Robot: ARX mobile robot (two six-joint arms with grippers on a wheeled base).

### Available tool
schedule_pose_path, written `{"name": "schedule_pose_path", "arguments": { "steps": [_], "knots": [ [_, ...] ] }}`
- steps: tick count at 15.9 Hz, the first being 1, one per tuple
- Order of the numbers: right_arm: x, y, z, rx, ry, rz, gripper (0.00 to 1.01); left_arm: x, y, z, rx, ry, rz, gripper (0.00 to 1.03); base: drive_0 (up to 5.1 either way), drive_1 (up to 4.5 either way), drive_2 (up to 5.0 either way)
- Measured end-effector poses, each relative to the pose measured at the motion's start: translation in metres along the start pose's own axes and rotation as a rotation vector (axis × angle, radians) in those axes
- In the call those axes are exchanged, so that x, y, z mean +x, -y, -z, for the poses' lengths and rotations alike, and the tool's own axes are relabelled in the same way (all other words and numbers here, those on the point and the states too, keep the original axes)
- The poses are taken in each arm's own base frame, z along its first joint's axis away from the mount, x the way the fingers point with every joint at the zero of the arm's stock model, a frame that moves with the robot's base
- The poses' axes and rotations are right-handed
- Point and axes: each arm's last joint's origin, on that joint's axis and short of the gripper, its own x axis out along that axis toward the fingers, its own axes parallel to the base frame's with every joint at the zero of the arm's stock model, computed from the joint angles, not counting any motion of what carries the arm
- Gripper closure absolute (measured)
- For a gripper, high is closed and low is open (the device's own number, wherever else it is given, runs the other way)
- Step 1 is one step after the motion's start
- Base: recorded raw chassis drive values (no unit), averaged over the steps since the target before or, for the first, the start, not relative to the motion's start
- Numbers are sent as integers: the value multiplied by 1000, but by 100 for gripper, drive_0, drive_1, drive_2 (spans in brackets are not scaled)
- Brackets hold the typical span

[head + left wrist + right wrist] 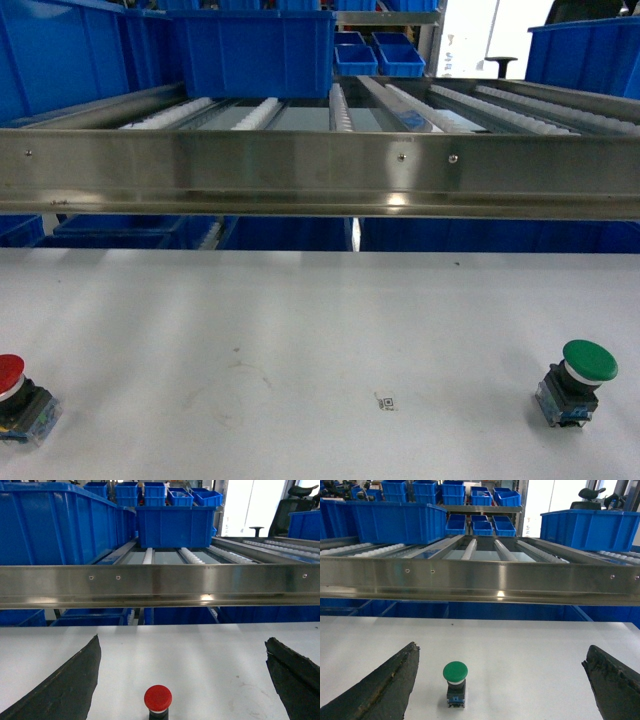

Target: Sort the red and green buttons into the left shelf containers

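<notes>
A red button (12, 378) stands on the white table at the far left front edge, and a green button (582, 372) stands at the right front. The left wrist view has the red button (158, 698) low between the wide-apart fingers of my open left gripper (181, 639), touching neither. My open right gripper (503, 646) frames the green button (455, 676), which stands nearer its left finger (385, 685), untouched. Two large deep blue bins, the left shelf containers (60, 50) (255, 52), sit on the roller shelf. Neither gripper shows in the head view.
A steel shelf rail (320, 170) runs across just beyond the table, with roller tracks (340, 105) behind it. Small shallow blue bins (380, 55) stand at the back, another large blue bin (585, 50) at the right. More blue bins (130, 232) sit under the shelf.
</notes>
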Motion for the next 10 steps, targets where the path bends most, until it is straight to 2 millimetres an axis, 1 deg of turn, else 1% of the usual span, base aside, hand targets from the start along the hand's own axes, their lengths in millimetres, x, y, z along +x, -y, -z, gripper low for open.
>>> {"name": "schedule_pose_path", "arguments": {
  "steps": [10],
  "knots": [
    [0, 0, 0, 0, 0, 0, 3, 0, 0, -1, 0, 8, -1, 5, 0, 0, 0]
  ]
}}
